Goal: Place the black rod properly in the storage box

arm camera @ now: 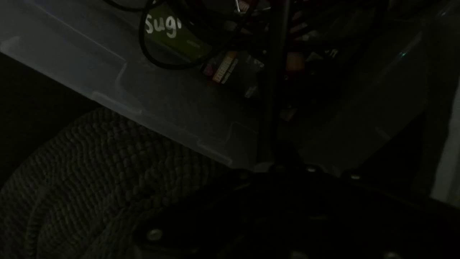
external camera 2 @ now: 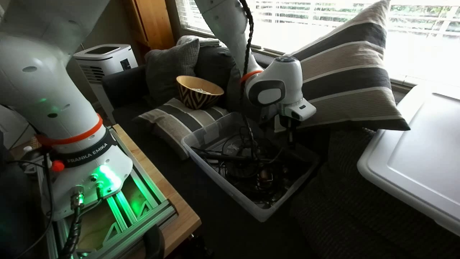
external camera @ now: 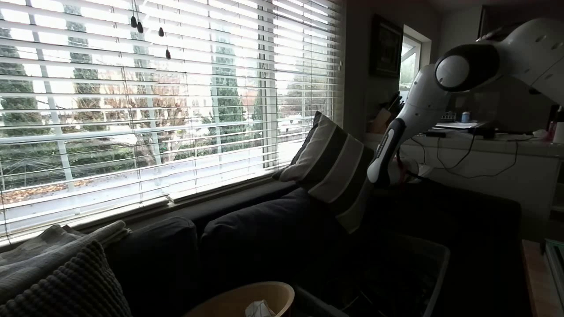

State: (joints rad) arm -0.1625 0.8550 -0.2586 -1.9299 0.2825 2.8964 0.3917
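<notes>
The storage box [external camera 2: 215, 174] is a clear plastic tub full of cables and small boxes; its wall also shows in the wrist view [arm camera: 172, 111] and, darkly, in an exterior view [external camera: 437, 279]. The black rod [external camera 2: 233, 157] lies across the cables inside the box. In the wrist view the rod [arm camera: 277, 61] runs from the top edge down to beside my fingertips. My gripper [external camera 2: 291, 141] points down over the box's window-side part. In the wrist view its dark fingers [arm camera: 287, 153] look shut together. The rod appears beside them, not between them; darkness hides whether they touch.
A large striped pillow [external camera 2: 345, 79] stands close behind the gripper. A white lid [external camera 2: 424, 154] lies beside the box. A patterned wooden bowl [external camera 2: 197, 100] sits on a flat striped pillow. The wooden robot table [external camera 2: 179, 212] edges near the box. A knitted blanket [arm camera: 125, 162] lies outside it.
</notes>
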